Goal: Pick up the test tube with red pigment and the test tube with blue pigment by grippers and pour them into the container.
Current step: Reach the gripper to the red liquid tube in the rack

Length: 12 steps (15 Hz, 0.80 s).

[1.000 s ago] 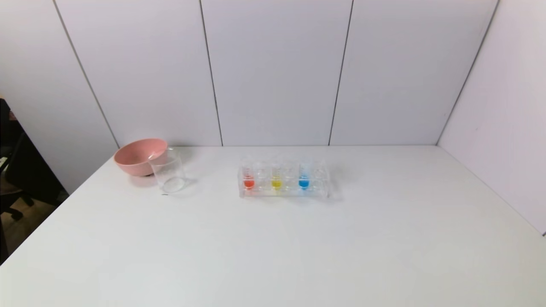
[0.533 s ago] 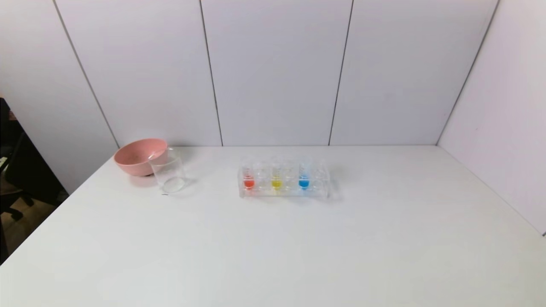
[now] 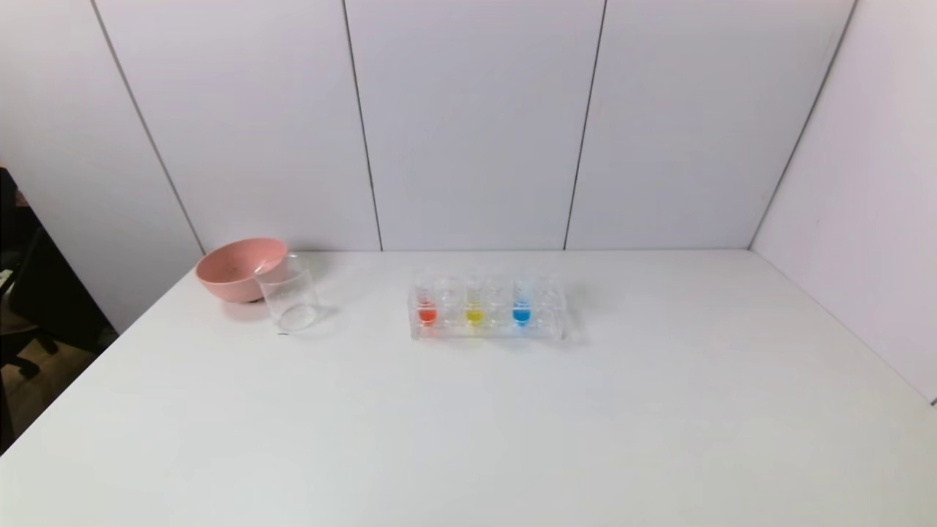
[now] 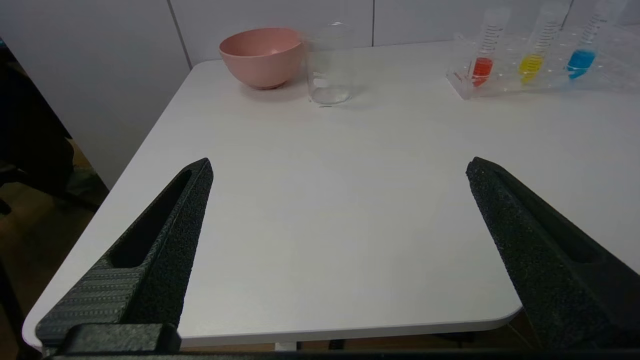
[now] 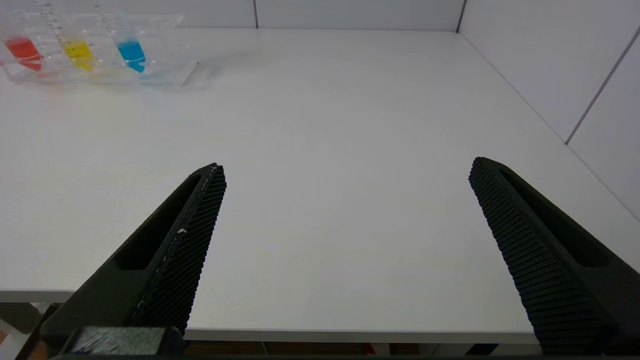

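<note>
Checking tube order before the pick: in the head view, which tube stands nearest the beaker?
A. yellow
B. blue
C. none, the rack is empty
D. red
D: the red tube sits at the end of the rack toward the beaker, with the yellow tube in the middle and the blue tube farthest.

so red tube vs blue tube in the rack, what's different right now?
Liquid colour: the red tube holds red-orange liquid, the blue tube bright blue.
Slot: the red tube sits at the clear rack's end nearer the beaker, the blue tube further along, past the yellow tube.
Shared: both are slim, graduated, standing in the rack, similarly filled, untouched by either gripper.
</note>
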### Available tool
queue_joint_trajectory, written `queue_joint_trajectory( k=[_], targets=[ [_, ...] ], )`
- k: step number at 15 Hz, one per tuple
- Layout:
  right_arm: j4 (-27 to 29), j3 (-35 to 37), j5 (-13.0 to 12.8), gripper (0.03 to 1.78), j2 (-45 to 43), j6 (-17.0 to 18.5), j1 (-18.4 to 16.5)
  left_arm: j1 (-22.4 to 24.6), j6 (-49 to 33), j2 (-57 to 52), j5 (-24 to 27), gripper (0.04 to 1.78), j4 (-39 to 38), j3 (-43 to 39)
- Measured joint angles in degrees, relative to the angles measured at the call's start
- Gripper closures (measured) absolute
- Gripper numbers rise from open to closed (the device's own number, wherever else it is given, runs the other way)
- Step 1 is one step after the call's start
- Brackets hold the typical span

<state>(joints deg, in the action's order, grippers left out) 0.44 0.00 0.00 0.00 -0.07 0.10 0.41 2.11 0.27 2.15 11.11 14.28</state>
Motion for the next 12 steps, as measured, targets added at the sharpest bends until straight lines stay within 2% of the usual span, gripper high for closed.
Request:
queue_joint_trajectory(
  k=[7, 9, 12],
  targets=[
    [0.02, 0.0, 0.0, 0.04, 0.0, 0.0, 0.0, 0.0, 0.01, 13.12, 4.52, 0.04, 1.4, 16.15],
    [0.02, 0.0, 0.0, 0.04, 0.0, 0.0, -0.02, 0.0, -0.07, 18.55, 6.36, 0.04, -0.94, 19.02],
    [0.02, 0.0, 0.0, 0.04, 0.0, 0.0, -0.02, 0.0, -0.21, 27.67, 10.25, 0.04, -8.77, 21.08]
  ],
)
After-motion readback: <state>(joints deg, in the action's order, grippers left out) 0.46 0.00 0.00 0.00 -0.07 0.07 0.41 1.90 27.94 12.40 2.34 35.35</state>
